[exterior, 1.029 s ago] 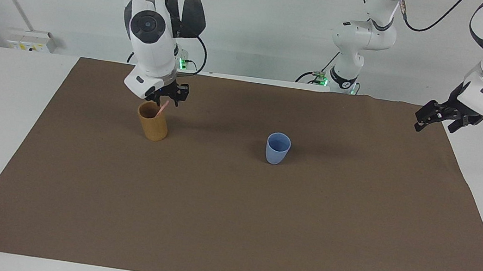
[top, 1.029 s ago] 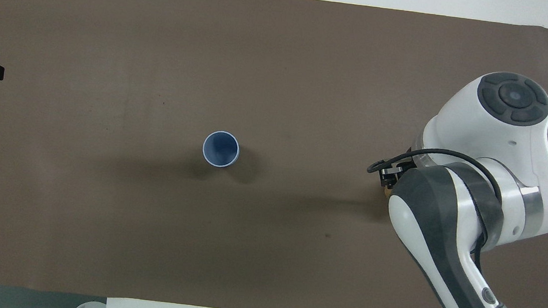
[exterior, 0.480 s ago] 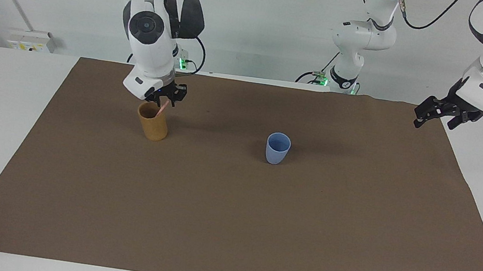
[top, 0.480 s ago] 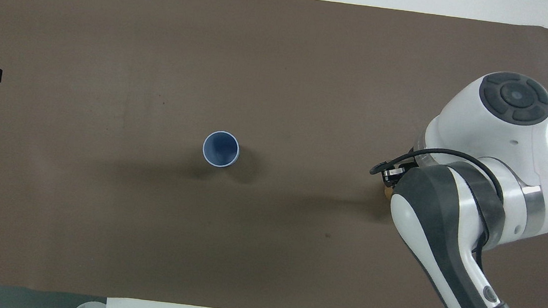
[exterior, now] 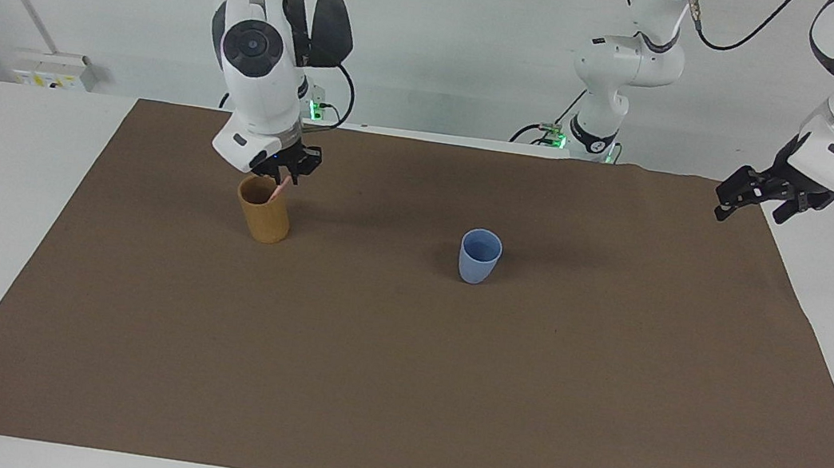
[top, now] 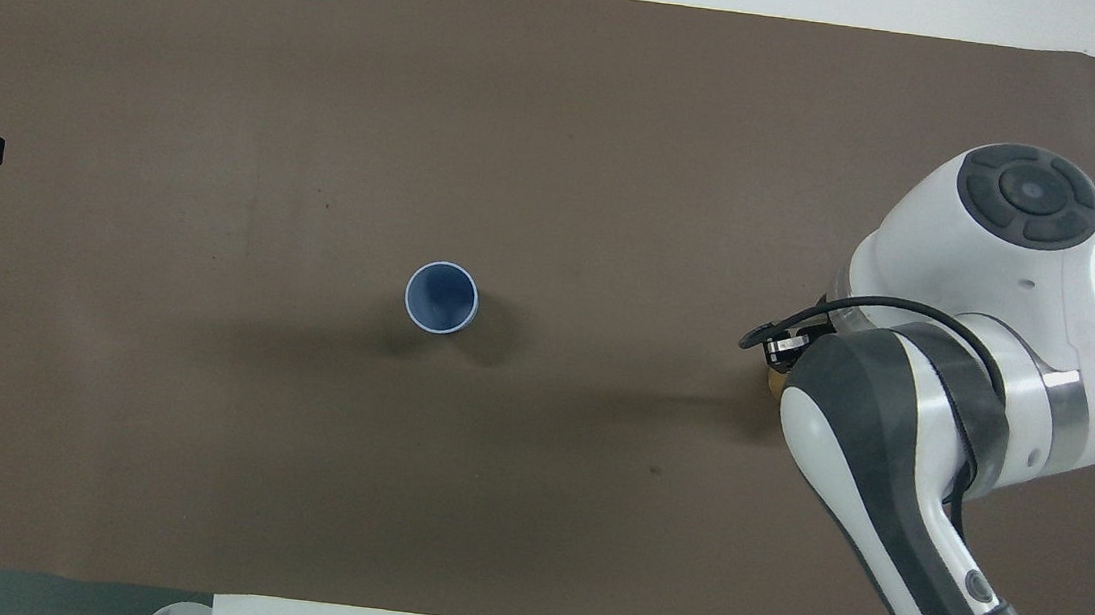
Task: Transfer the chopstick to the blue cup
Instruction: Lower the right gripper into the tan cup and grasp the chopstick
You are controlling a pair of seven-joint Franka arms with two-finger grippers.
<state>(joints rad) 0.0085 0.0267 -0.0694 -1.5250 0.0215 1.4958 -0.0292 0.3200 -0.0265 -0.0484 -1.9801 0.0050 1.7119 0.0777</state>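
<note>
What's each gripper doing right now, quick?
Left gripper: open, holding nothing, waiting over the left arm's end of the table.
Right gripper: at the top of the chopstick in the tan cup; grip cannot be told.

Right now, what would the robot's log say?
right gripper: at chopstick in tan cup | left gripper: waiting | blue cup: empty

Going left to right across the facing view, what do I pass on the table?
tan cup with the chopstick in it and the right gripper at its top → blue cup → left gripper, waiting over the mat's edge.
</note>
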